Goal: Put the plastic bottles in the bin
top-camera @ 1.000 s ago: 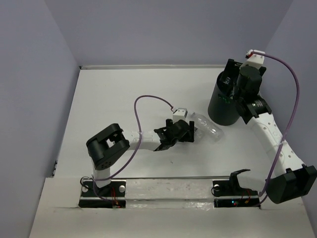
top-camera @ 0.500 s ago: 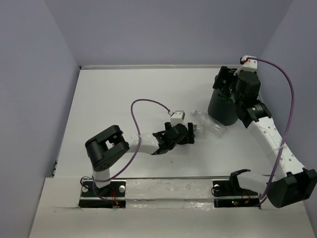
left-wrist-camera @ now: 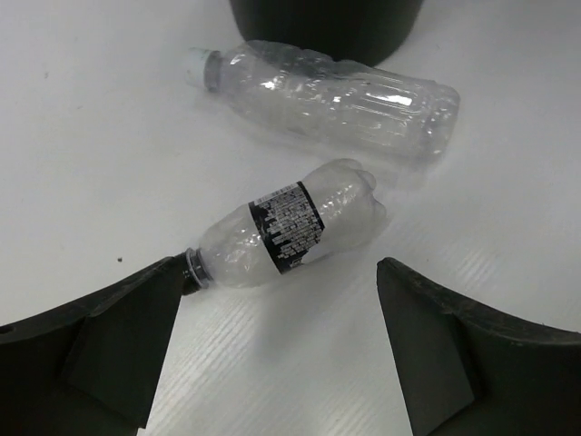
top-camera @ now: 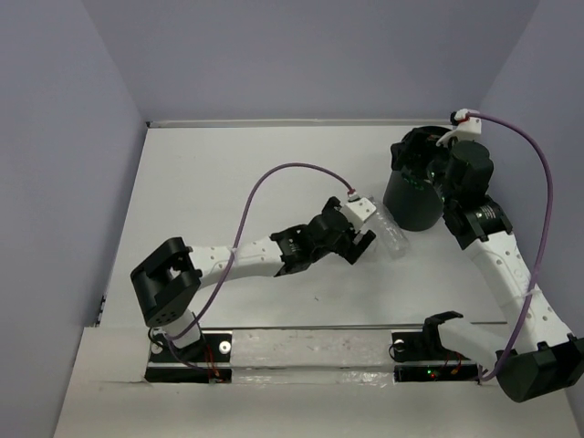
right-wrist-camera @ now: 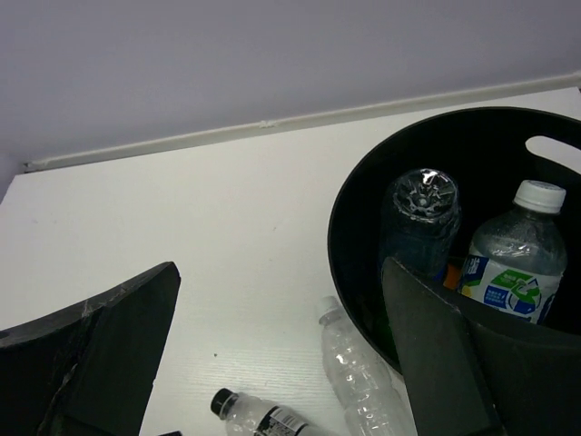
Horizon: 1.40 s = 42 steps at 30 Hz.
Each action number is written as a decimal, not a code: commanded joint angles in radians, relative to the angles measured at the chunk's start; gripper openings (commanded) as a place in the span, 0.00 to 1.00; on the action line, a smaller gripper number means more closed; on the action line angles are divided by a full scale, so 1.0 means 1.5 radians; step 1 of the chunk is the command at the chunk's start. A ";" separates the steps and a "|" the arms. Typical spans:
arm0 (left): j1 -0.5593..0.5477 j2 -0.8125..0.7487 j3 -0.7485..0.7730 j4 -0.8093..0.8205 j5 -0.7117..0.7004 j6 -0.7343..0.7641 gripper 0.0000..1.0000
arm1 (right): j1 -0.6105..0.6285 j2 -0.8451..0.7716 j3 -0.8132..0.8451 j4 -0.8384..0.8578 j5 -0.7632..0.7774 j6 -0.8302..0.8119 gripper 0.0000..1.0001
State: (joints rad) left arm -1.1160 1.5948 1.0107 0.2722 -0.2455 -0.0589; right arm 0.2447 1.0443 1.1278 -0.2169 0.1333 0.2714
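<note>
Two clear plastic bottles lie on the white table beside the black bin [top-camera: 409, 199]. One is longer with a white cap [left-wrist-camera: 327, 95]. The other is smaller, with a black label and dark cap [left-wrist-camera: 286, 234]. My left gripper [left-wrist-camera: 281, 363] is open and empty, its jaws either side of the space just short of the small bottle. From above, the left gripper [top-camera: 359, 239] hides that bottle; the long one [top-camera: 390, 232] shows. My right gripper [top-camera: 415, 157] is open and empty above the bin's rim [right-wrist-camera: 363, 236]. Inside stand a white-green-label bottle [right-wrist-camera: 508, 263] and an upturned clear bottle [right-wrist-camera: 419, 218]; some orange shows.
Purple walls close the table at the back [top-camera: 274, 123], left and right. The bin stands in the far right corner area. The arm bases and a clear rail [top-camera: 310, 351] run along the near edge. Purple cables loop over both arms.
My left arm has risen, lifting and turning its open gripper by the bottles beside the bin. My right gripper has stayed over the bin, shifting slightly.
</note>
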 commanded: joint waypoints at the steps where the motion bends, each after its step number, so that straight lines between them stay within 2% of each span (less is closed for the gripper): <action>1: 0.032 0.084 0.129 -0.127 0.143 0.185 0.98 | -0.002 -0.009 -0.006 0.012 -0.044 0.016 0.98; 5: 0.059 0.141 0.183 -0.144 0.159 0.144 0.98 | -0.002 -0.013 -0.010 0.010 -0.053 0.016 0.98; 11: 0.077 0.087 0.088 -0.024 0.131 -0.127 0.99 | -0.002 -0.018 -0.014 -0.003 -0.081 0.005 0.96; 14: 0.078 0.050 0.037 0.014 0.099 -0.184 0.99 | 0.017 -0.015 -0.008 -0.041 -0.135 0.008 0.91; 17: 0.078 -0.026 -0.033 0.055 0.075 -0.204 0.99 | 0.041 -0.036 -0.048 -0.066 -0.093 0.003 0.89; 18: 0.077 -0.050 -0.052 0.063 0.071 -0.208 0.99 | 0.041 -0.042 -0.064 -0.069 -0.068 0.004 0.87; 19: 0.077 -0.096 -0.080 0.074 0.065 -0.212 0.99 | 0.041 -0.045 -0.097 -0.073 -0.044 0.010 0.77; 23: 0.078 -0.203 -0.133 0.075 0.021 -0.239 0.99 | 0.070 -0.017 -0.153 -0.078 -0.052 0.012 0.66; 24: 0.079 -0.242 -0.150 0.074 0.013 -0.250 0.99 | 0.086 0.027 -0.155 -0.083 -0.059 0.004 0.65; 26: 0.082 -0.278 -0.164 0.070 0.006 -0.258 0.99 | 0.155 0.092 -0.119 -0.108 -0.028 -0.031 0.70; 27: 0.085 -0.295 -0.167 0.063 0.011 -0.259 0.99 | 0.172 0.126 -0.105 -0.125 -0.009 -0.048 0.77; 28: 0.086 -0.326 -0.164 0.035 0.011 -0.259 0.99 | 0.182 0.187 -0.090 -0.133 0.007 -0.059 0.83; 29: 0.088 -0.342 -0.160 0.016 0.003 -0.259 0.99 | 0.190 0.215 -0.065 -0.148 0.007 -0.071 0.94; 31: 0.088 -0.398 -0.155 -0.038 -0.010 -0.257 0.99 | 0.190 0.258 -0.049 -0.149 -0.008 -0.083 1.00; 38: 0.098 -0.583 -0.159 -0.165 -0.108 -0.233 0.99 | 0.212 0.371 -0.031 -0.160 -0.023 -0.093 0.99; 42: 0.098 -0.662 -0.142 -0.236 -0.164 -0.234 0.99 | 0.248 0.424 -0.038 -0.162 -0.042 -0.085 0.92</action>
State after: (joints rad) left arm -0.9737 0.6926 0.7780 0.0311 -0.3672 -0.4255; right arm 0.5652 1.6196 1.0393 -0.4423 0.0921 0.1528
